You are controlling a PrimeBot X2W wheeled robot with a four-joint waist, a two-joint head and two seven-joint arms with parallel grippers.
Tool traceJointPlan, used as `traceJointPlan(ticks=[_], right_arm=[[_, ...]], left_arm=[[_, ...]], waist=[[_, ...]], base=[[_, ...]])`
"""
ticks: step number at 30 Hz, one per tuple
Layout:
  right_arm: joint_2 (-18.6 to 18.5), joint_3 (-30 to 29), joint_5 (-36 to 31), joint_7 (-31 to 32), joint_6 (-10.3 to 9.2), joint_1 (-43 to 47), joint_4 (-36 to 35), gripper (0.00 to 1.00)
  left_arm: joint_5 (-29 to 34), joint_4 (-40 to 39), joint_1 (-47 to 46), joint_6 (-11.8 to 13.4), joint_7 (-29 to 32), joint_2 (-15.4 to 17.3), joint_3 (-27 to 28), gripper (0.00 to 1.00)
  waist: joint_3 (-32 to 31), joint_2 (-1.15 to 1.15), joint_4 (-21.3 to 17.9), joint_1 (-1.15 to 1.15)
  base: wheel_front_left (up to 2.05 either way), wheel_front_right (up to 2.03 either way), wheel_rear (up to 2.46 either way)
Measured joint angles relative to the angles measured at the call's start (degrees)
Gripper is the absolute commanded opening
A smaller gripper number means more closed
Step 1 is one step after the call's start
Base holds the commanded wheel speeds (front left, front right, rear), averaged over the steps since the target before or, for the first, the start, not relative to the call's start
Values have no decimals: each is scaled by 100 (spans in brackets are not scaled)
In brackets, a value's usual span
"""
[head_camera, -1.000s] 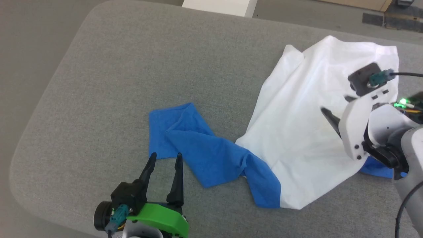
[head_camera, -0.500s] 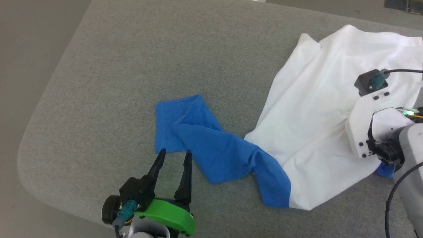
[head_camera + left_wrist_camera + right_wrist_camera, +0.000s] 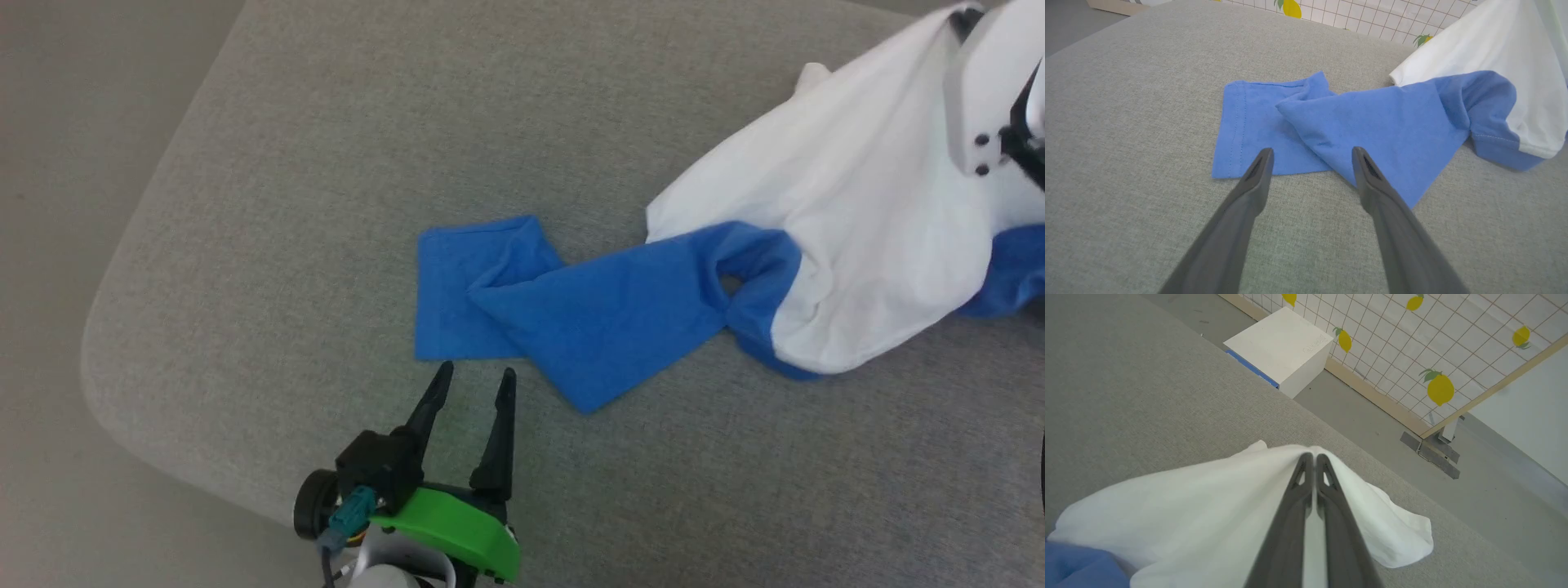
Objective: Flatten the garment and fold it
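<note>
The right jaws are pressed together on a pinch of the garment's (image 3: 1208,506) white body. The cloth tents up to them and falls away on either side down to the grey padded counter (image 3: 1126,396). A scrap of blue shows below and to their left.

The left jaws are spread and hold nothing. They sit low over the counter, with their tips just short of the near edge of the blue sleeve (image 3: 1372,118). Straight ahead of them the cuff (image 3: 1249,122) lies flat. Beyond the right-hand tip the sleeve doubles back over the cuff in a slanting fold, then runs off to the raised white body.

The step in hand looks like flattening, and no folding has begun. The body is held up while one sleeve lies crossed over itself. The next move probably falls to the right jaws: open and let the body go. The left jaws can then ease forward, close on the cuff's hem, and draw it away from the body until the fold opens. The knit is thin, so they must catch a single layer, and the right jaws must lay the body down smoothly.
</note>
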Motion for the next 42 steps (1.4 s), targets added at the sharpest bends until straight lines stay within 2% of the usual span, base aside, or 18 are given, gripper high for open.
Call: traceJointPlan(ticks=[3, 4, 6, 7, 8, 9, 16, 21, 28, 30, 34, 37, 40, 42], right_arm=[[65, -44, -268, -319, 0, -191, 446, 0], [154, -108, -592, -759, 0, -220, 953, 0], [236, -131, -833, -1101, 0, -236, 1204, 2], [307, -179, -943, -1246, 0, -250, 1352, 39], [378, -225, -1012, -1347, 0, -264, 1491, 96], [430, -241, -1038, -1395, 0, -269, 1607, 100], [564, -111, -822, -1793, 0, -304, 1848, 100], [527, -220, -247, -1996, 0, 78, 1212, 100], [606, -809, 79, -2075, 0, 2033, -660, 100], [947, -1184, 93, -2002, 0, 3105, -1536, 100], [1555, -1641, -99, -2095, 0, 4524, -2575, 100], [1949, -1812, -156, -2257, -1, 5456, -3088, 100], [2041, -1909, -202, -2504, 0, 6113, -3385, 100], [2042, -2020, 75, -2674, 0, 6338, -3407, 100]], left_arm=[[0, 118, -68, -69, -33, -88, -91, 100], [1, 205, -131, -121, -40, -157, -136, 100], [2, 257, -150, -142, -55, -193, -147, 100], [4, 278, -161, -145, -55, -209, -151, 100], [9, 299, -180, -156, -55, -220, -155, 100], [12, 313, -203, -162, -56, -227, -154, 100], [58, 371, -306, -159, -86, -210, -79, 100], [65, 331, -297, -99, -85, -27, 34, 100], [78, 60, -91, 66, -24, 310, 163, 100], [79, -82, 64, 134, 23, 423, 216, 100], [77, -234, 250, 227, 49, 498, 257, 100], [75, -337, 404, 277, 69, 544, 265, 100], [67, -443, 531, 297, 67, 616, 287, 100], [79, -500, 577, 323, 49, 665, 315, 100]], waist=[[96, 0, 127, 0], [185, 0, 252, 0], [242, 0, 310, 0], [275, 0, 328, 0], [307, 0, 335, 0], [326, 0, 332, 0], [293, 0, 117, 0], [91, 0, -171, 0], [-318, 0, -725, 0], [-475, 0, -978, 0], [-676, 0, -1286, 0], [-826, 0, -1465, 0], [-961, 0, -1614, 0], [-1038, 0, -1699, 0]], base=[[0, 0, 0], [0, 0, 0], [0, 0, 0], [0, 0, 0], [0, 0, 0], [0, 0, 0], [0, 0, 0], [0, 0, 0], [0, 0, 0], [0, 0, 0], [0, 0, 0], [0, 0, 0], [0, 0, 0], [0, 0, 0]])
